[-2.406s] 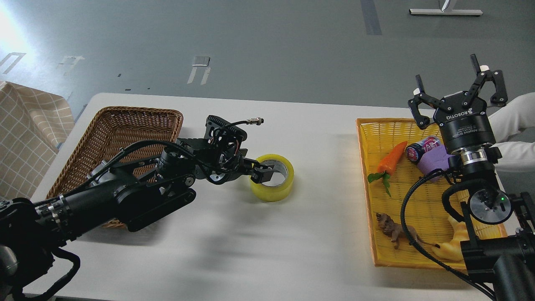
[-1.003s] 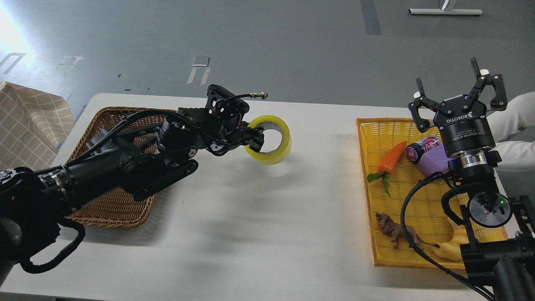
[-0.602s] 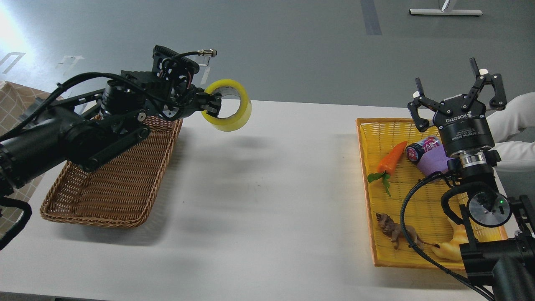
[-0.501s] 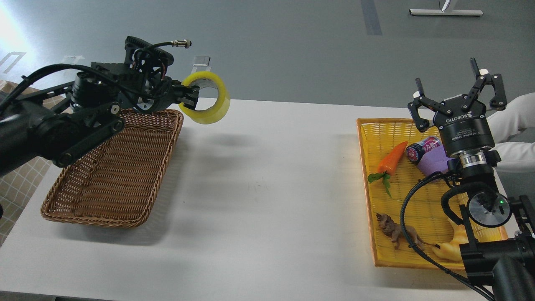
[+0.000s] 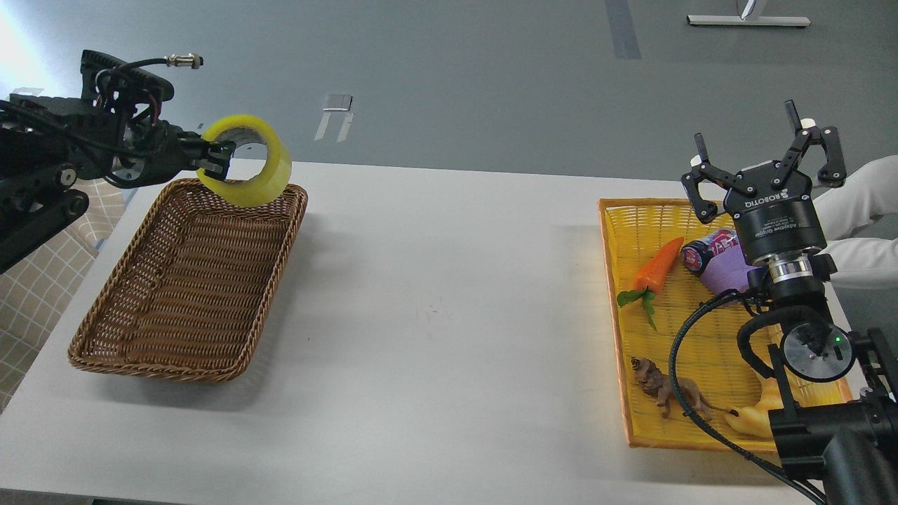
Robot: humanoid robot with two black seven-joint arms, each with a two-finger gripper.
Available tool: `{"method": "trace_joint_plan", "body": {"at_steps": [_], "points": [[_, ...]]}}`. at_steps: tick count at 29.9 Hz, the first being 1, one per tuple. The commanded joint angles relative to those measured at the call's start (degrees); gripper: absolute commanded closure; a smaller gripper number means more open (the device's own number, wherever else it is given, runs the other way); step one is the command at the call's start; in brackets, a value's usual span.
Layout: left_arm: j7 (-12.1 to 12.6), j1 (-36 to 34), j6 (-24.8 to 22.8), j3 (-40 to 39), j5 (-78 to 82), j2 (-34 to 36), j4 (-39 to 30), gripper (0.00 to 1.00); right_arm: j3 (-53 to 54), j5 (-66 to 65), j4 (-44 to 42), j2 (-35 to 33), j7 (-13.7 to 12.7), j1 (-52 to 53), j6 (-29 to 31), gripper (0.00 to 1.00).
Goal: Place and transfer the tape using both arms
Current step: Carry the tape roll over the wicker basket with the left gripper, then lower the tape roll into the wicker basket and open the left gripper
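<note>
The yellow tape roll (image 5: 254, 172) hangs in the air over the far right corner of the brown wicker basket (image 5: 184, 280). My left gripper (image 5: 212, 157) is shut on the roll's left wall, one finger inside the core, and holds it tilted. My left arm comes in from the upper left. My right gripper (image 5: 765, 151) is open and empty, fingers spread and pointing up, above the far end of the yellow basket (image 5: 624, 337).
The brown basket is empty inside. The yellow basket holds a toy carrot (image 5: 656, 270), a small can (image 5: 705, 250), a purple thing (image 5: 726, 273), a toy lion (image 5: 663, 389) and a yellow croissant toy (image 5: 754, 414). Bare white table (image 5: 449, 308) lies between the baskets.
My left gripper lifted the tape off the middle of the table and carried it up and left, to above the brown basket's far corner. The right arm has barely moved.
</note>
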Motion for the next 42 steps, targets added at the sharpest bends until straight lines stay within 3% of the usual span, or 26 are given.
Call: {"method": "trace_joint_plan", "body": {"at_steps": [1,7,18,42], "points": [[-1.0,2.2,0.2,0.1,-0.1,1.1,0.1,1.0,0.0,0.0,0.0,0.0,0.0,0.0,0.0,0.01],[-2.4,4.5,0.3,0.1,-0.3,2.2,0.1,1.0,0.0,0.0,-0.1,0.0,0.0,-0.1,0.0,0.01],[-2.9,10.8,0.3,0.1,-0.2,2.1,1.0,1.0,0.1,0.0,-0.7,0.0,0.0,0.0,0.0,0.01],[-3.6,10.9,1.3,6.3,-0.3,0.9,4.2,1.0,-0.2,0.0,-0.7,0.4,0.0,-0.2,0.0,0.01]]}}
